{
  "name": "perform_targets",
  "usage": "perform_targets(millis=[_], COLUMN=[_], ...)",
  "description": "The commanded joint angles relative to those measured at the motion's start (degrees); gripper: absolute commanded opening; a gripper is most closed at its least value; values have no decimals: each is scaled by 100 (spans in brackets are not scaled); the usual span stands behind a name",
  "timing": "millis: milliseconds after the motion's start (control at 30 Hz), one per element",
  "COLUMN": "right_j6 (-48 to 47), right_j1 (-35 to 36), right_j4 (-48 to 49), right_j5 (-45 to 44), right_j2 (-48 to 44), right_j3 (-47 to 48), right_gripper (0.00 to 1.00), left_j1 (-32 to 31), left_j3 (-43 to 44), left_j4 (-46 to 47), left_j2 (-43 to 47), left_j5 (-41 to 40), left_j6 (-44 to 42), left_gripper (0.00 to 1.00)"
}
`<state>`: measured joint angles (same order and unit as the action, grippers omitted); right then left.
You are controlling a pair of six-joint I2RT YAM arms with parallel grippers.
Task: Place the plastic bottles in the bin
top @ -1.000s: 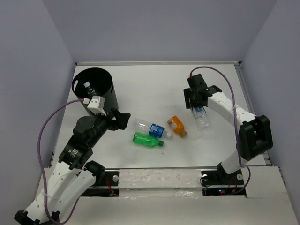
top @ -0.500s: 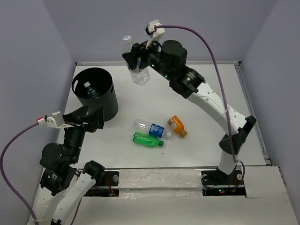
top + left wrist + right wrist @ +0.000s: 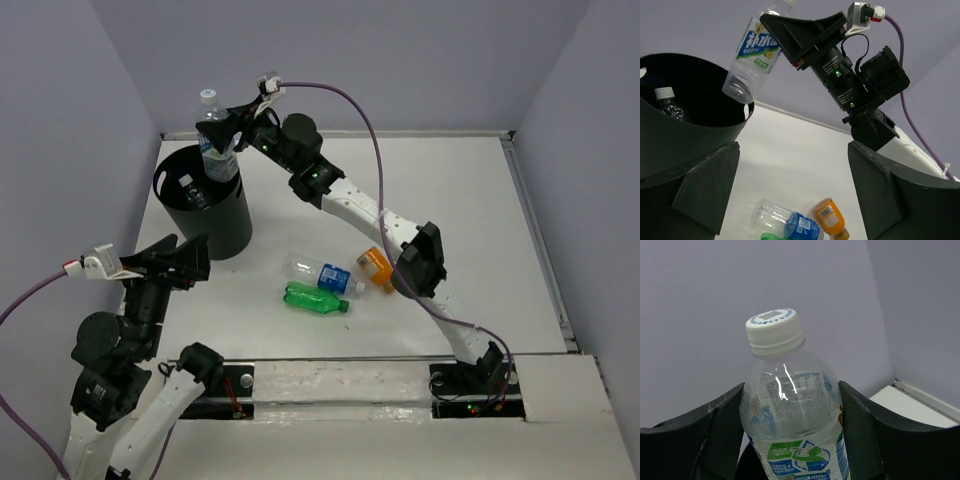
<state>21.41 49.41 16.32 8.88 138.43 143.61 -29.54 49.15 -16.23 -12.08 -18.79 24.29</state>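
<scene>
With my right gripper (image 3: pixel 222 138) clamping the clear labelled bottle (image 3: pixel 218 165) over the black bin's (image 3: pixel 228 225) rim and my left gripper (image 3: pixel 186 256) gaping empty, releasing now could bounce it off that rim.

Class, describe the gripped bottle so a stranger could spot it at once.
Find the black bin at the table's far left. Above its rim the right gripper holds a clear bottle, white cap up. Unlike the three bottles lying mid-table, it hangs in the air.
</scene>
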Motion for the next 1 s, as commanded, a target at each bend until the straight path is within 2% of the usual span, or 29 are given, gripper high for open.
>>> perform_targets(millis=[0,133,233,267,333,367,467,567,600,667,700,733,767,800,833,867,900,933,967], right_j6=[285,302,311,259,93,-13,-382,-409,-409,-436,-479,-558,-681,-751,-865,-866,-858,-814,-735], right_j1=[279,333,333,333,333,333,280,-27,-115,-404,-475,-528,-581,-581,-581,-581,-634,-634,-747], right_j4=[1066,1181,1120,1050,777,759,645,522,513,426,268,110,-100,-337,-818,-1075,-1548,-1840,-2069], right_j5=[333,307,342,351,246,167,-114,-89,-28,69,78,35,-331,-335,-770,-974,-1446,-1564,-1644], right_j2=[166,140,140,132,-78,-454,-1175,-2361,-2686,-3676,-3996,-4286,-4803,-5025,-5236,-5439,-5815,-6019,-6195], right_j3=[440,1,-114,-149,-271,-646,-1647,-2816,-3822,-4846,-5826,-6253,-6632,-6975,-7570,-7837,-8083,-8529,-8708], right_gripper=[47,54,69,77,84,89,95,93,91,88,83,80,76,76,70,68,69,71,79], left_j1=[-34,-26,-26,-26,-26,-26,-26,-26,-26,-34,-34,-34,-43,-34,-52,-52,-52,-61,-52], left_j3=[-71,-212,-291,-326,-370,-458,-721,-1046,-1126,-1284,-1450,-1539,-1740,-1829,-1899,-1961,-2057,-2084,-2128], left_j4=[-108,-161,-310,-415,-486,-547,-513,-321,-259,-92,-21,66,259,348,453,550,733,831,1006], left_j2=[39,30,-14,-31,-66,-93,-312,-620,-699,-910,-971,-1094,-1165,-1261,-1480,-1595,-1831,-1938,-2026], left_j5=[85,278,420,454,525,638,1077,1394,1552,1667,1763,1790,1826,1826,1852,1931,2097,2116,2125], left_j6=[172,348,506,584,647,760,936,1165,1244,1323,1367,1437,1481,1525,1560,1596,1674,1701,1736], left_gripper=[99,99,99,99,99,99,99,99,99,99,99,99,99,99,99,99,99,99,99])
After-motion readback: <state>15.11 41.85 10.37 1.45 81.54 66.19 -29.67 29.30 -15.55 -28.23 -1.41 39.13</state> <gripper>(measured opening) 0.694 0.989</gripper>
